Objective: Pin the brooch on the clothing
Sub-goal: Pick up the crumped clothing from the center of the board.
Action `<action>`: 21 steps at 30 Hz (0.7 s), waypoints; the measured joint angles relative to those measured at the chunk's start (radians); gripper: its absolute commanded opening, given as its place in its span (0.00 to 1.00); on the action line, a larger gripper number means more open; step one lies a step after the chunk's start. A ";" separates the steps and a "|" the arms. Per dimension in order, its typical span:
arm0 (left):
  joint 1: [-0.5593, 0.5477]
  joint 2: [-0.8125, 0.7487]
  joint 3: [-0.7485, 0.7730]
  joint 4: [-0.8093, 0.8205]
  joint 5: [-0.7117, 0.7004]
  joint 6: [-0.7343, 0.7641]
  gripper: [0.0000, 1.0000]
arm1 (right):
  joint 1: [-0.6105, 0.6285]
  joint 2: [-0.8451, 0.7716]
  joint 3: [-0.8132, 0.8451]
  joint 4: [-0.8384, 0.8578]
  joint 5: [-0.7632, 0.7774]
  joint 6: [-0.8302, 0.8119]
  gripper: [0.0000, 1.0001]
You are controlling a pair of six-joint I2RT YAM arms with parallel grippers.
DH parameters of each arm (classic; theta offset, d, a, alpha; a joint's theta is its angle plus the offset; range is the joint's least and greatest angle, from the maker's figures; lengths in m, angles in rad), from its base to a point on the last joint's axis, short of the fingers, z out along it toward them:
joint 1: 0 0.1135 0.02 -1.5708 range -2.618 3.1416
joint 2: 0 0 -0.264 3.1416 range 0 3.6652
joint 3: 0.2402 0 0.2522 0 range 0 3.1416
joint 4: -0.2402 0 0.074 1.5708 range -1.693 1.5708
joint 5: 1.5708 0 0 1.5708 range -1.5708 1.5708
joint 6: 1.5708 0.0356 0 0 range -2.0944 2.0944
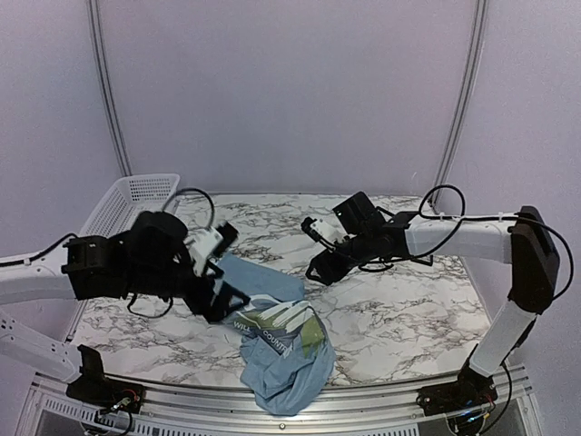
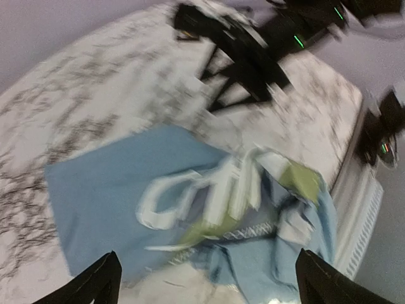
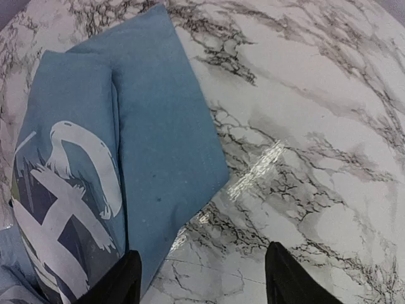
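Observation:
The light blue T-shirt [image 1: 277,350] lies crumpled on the marble table near the front middle, with white lettering and a yellow-green stroke showing. My left gripper [image 1: 229,304] hovers over its left part. In the blurred left wrist view the gripper [image 2: 212,286] is open and empty above the shirt [image 2: 114,202]. My right gripper [image 1: 317,272] hangs above the table just beyond the shirt's far right corner. In the right wrist view it [image 3: 202,282] is open and empty, with the shirt's flat blue corner [image 3: 158,126] to the left. No brooch shows in any view.
A white mesh basket [image 1: 127,202] stands at the back left corner of the marble table [image 1: 408,309]. The right arm [image 2: 253,57] shows dark and blurred in the left wrist view. A metal rail [image 1: 363,422] runs along the near edge.

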 measured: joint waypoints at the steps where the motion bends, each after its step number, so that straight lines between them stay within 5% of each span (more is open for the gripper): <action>1: 0.070 -0.039 -0.003 0.023 -0.026 -0.015 0.99 | 0.015 0.021 0.012 -0.004 0.007 0.000 0.70; 6: 0.347 0.029 0.008 0.071 -0.077 -0.052 0.99 | 0.100 0.101 0.069 -0.047 0.007 0.024 0.86; 12: 0.539 0.447 0.139 0.073 -0.036 -0.017 0.99 | 0.169 0.105 0.063 -0.089 -0.033 0.072 0.80; 18: 0.595 0.711 0.235 0.071 0.032 0.013 0.95 | 0.188 0.105 -0.002 -0.090 -0.116 0.115 0.22; 20: 0.588 0.732 0.248 0.079 0.047 0.027 0.65 | 0.188 0.105 -0.014 -0.090 -0.141 0.131 0.00; 21: 0.586 0.735 0.251 0.080 0.049 0.026 0.50 | 0.188 0.105 -0.014 -0.091 -0.149 0.131 0.00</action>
